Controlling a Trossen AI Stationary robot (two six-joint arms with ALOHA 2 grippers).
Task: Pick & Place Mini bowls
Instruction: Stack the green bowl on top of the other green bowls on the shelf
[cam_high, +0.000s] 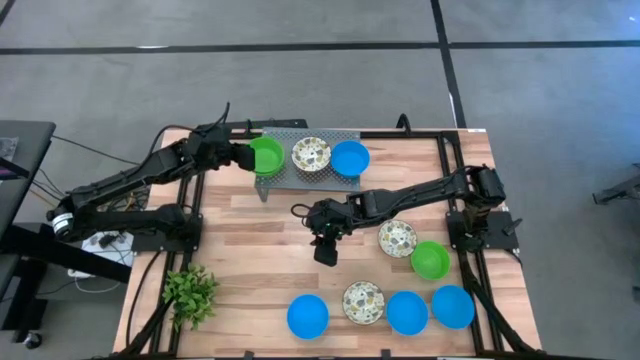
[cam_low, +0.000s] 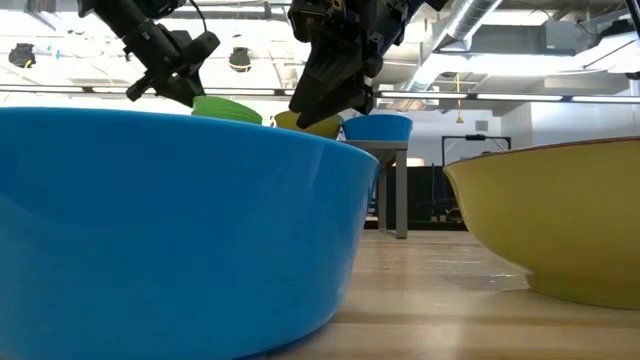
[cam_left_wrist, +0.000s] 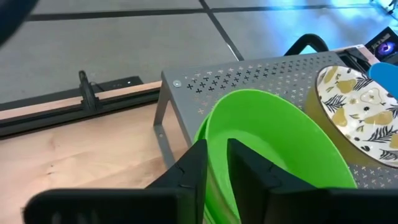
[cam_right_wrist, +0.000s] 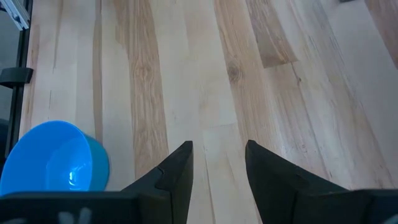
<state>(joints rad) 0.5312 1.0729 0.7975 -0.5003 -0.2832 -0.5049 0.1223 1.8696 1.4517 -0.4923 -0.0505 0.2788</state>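
A bright green mini bowl (cam_high: 266, 155) sits in another one on the grey perforated rack (cam_high: 283, 180) at the table's far side. A floral bowl (cam_high: 311, 155) and a blue bowl (cam_high: 350, 158) sit beside it. My left gripper (cam_left_wrist: 216, 180) is at the green bowl's left rim, fingers slightly parted, one on each side of the wall. My right gripper (cam_high: 325, 252) hangs open over the bare middle of the table, holding nothing. More mini bowls rest on the table: a floral one (cam_high: 397, 238), a green one (cam_high: 430, 260), and a row along the near edge. My left gripper has one finger (cam_left_wrist: 189, 171) outside and one finger (cam_left_wrist: 252, 177) inside the green bowl's wall at its rim (cam_left_wrist: 216, 162), coming slanting down from the table's left. I cannot tell whether the fingers touch the wall. The bowl rests in a second green bowl on the rack.
Along the near edge stand a blue bowl (cam_high: 307, 315), a floral bowl (cam_high: 363, 302) and two more blue bowls (cam_high: 407, 312) (cam_high: 452, 306). A small leafy plant (cam_high: 190, 295) lies at the near left. Black frame rails run along the table's sides.
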